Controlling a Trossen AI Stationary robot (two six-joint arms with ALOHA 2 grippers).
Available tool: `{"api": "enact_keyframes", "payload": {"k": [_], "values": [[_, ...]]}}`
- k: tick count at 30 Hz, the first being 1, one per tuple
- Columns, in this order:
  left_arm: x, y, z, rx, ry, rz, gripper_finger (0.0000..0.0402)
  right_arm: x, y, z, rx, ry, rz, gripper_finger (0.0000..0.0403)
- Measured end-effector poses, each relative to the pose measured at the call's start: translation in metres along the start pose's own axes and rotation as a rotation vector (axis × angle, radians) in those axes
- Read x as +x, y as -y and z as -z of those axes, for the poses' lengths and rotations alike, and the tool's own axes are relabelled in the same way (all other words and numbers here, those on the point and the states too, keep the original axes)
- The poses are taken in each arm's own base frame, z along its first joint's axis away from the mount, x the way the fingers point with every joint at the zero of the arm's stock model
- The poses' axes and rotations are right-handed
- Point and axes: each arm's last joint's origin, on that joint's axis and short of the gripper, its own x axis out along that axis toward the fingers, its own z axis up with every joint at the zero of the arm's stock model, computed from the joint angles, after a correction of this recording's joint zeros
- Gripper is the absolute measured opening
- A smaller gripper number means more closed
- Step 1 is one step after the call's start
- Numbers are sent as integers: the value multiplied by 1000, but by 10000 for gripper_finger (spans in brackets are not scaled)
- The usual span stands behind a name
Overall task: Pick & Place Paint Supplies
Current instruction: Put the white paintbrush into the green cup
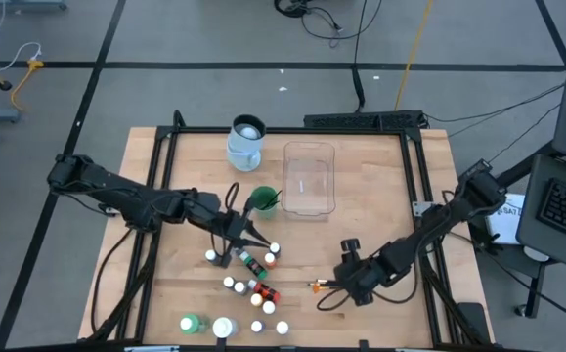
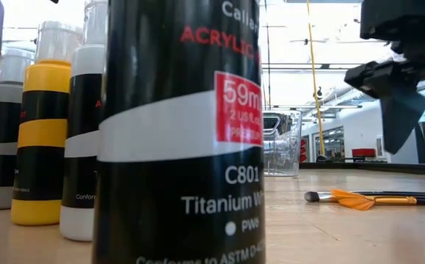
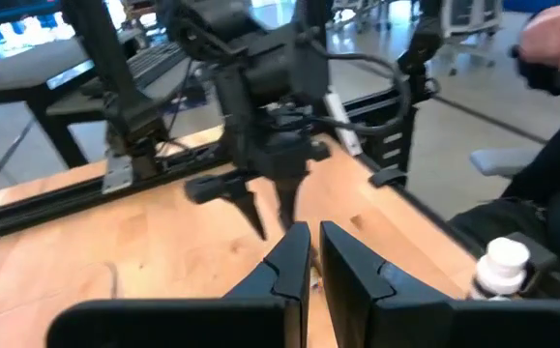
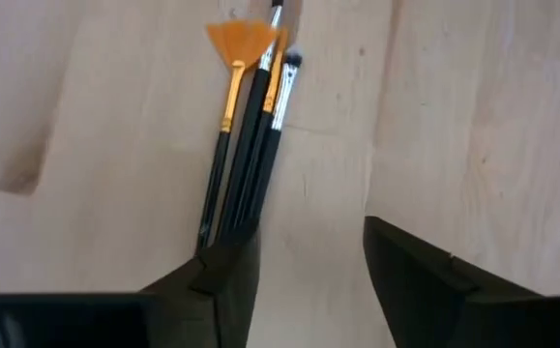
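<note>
Over the pale wooden plank table (image 1: 165, 293), the left gripper (image 1: 259, 241) hangs with its dark fingers nearly together, holding nothing, above the cluster of small white-capped paint bottles (image 1: 253, 288). Farther right, the thin dark orange-ferruled brushes (image 4: 246, 145) lie flat on the wood. The right gripper (image 4: 309, 261) stands spread above their handle ends.

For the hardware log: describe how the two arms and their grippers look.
Both arms are black, built of slim jointed segments with bulkier joint housings and thin black cables running alongside. The left gripper ends in two tapered, pointed black fingers. The right gripper has two matte black wedge-shaped fingers on a blocky black wrist. No markings or labels are legible.
</note>
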Motion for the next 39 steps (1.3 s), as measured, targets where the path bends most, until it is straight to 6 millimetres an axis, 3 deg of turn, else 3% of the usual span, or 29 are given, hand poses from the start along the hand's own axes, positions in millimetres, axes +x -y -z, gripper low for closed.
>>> {"api": "enact_keyframes", "payload": {"k": [11,18,26,39], "values": [[0,0,1,0,-17,-20,33,27,-13,6,-90,-27,57,157],[0,-1,1,3,-13,-21,33,27,-5,10,-128,-60,174,141],[0,0,1,7,-15,-21,33,34,7,13,-100,-88,117,107],[0,0,3,-13,-33,-18,33,53,29,30,-99,-86,80,9]]}}
